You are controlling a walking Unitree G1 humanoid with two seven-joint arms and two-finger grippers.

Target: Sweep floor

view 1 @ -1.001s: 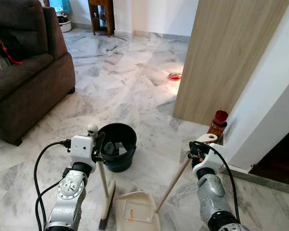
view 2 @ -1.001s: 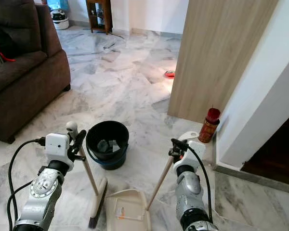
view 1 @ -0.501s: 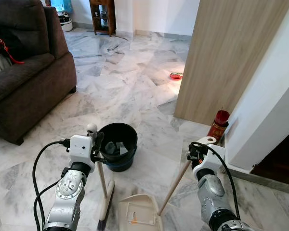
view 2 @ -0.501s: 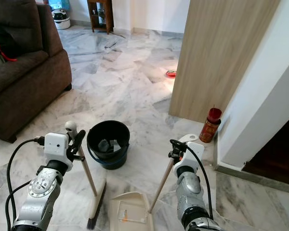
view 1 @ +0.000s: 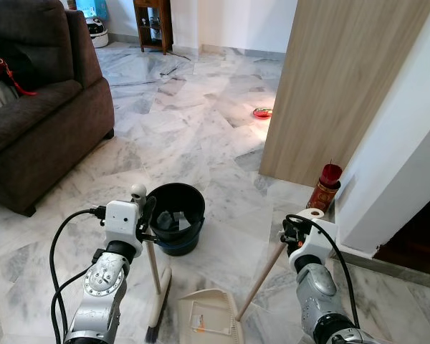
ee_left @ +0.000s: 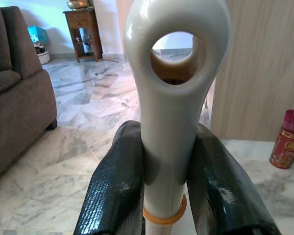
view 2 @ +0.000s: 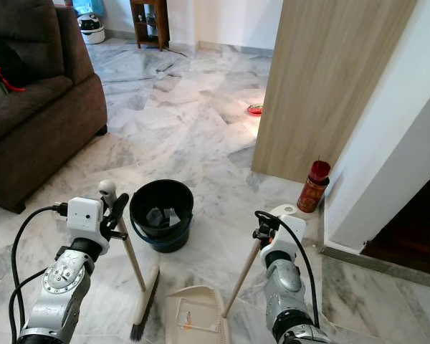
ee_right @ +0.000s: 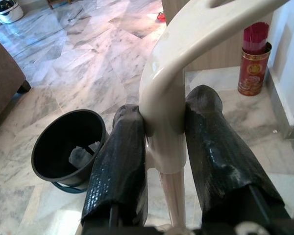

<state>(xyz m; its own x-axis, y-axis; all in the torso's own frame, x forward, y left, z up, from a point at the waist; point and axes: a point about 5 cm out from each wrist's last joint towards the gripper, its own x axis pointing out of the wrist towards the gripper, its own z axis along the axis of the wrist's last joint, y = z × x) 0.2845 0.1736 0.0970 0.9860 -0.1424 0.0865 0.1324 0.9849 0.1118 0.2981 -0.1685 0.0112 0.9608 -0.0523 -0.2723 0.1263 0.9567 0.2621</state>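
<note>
Left gripper (ee_left: 164, 193) fingers pinching the broom (view 1: 155, 287), right gripper (ee_right: 164, 147) fingers pinching the dustpan (view 1: 208, 319) handle, pan mouth facing the bristles to receive sweepings

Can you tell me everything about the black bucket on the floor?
The black bucket is round and looks like plastic, standing upright on the marble floor in front of the robot. It is open at the top, and a few pale scraps lie inside at the bottom. A bluish handle hangs against its side. The broom, held in the left pincer, stands just beside it; whether they touch is unclear.
</note>
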